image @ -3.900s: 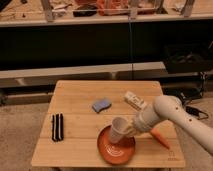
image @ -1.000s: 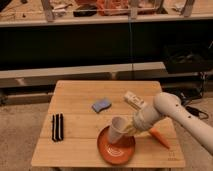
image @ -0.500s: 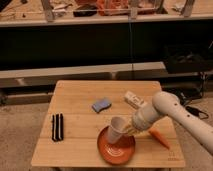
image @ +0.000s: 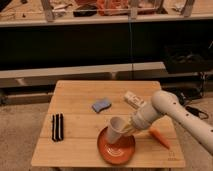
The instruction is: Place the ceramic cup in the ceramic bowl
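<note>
The cream ceramic cup (image: 116, 128) is tilted, rim toward the upper right, inside the orange-red ceramic bowl (image: 116, 148) near the front of the wooden table (image: 75, 100). My gripper (image: 128, 128) comes in from the right on the white arm (image: 170, 107) and sits right against the cup's right side, over the bowl. The cup's base seems to rest in or just above the bowl's centre.
A blue sponge (image: 102, 105) lies mid-table. A whitish packet (image: 134, 99) lies behind the arm. An orange carrot-shaped thing (image: 160, 137) lies right of the bowl. Black utensils (image: 58, 126) lie at the left. Shelving stands behind the table.
Almost nothing differs; the cup and gripper stay over the bowl, with the arm shifting only slightly.
</note>
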Robot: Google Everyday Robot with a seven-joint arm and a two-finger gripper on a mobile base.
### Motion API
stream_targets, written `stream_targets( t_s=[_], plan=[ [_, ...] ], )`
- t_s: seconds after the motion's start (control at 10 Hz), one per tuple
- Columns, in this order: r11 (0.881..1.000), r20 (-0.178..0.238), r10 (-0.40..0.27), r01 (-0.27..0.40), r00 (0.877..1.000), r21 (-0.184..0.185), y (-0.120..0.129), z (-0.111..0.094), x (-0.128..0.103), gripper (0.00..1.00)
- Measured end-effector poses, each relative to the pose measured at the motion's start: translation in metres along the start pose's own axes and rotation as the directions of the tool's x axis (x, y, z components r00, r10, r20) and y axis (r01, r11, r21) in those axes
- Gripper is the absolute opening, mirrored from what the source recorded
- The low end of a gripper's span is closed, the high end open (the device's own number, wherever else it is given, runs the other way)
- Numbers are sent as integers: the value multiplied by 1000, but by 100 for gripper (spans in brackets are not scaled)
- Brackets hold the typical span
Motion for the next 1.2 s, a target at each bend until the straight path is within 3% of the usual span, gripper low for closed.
stream_targets(
  t_s=[0.4,1.2],
  plan=[
    [1000,9,-16,16,1000,-7,-2,0,0,54],
    [999,21,-46,47,999,-24,-9,1,-1,80]
  ],
)
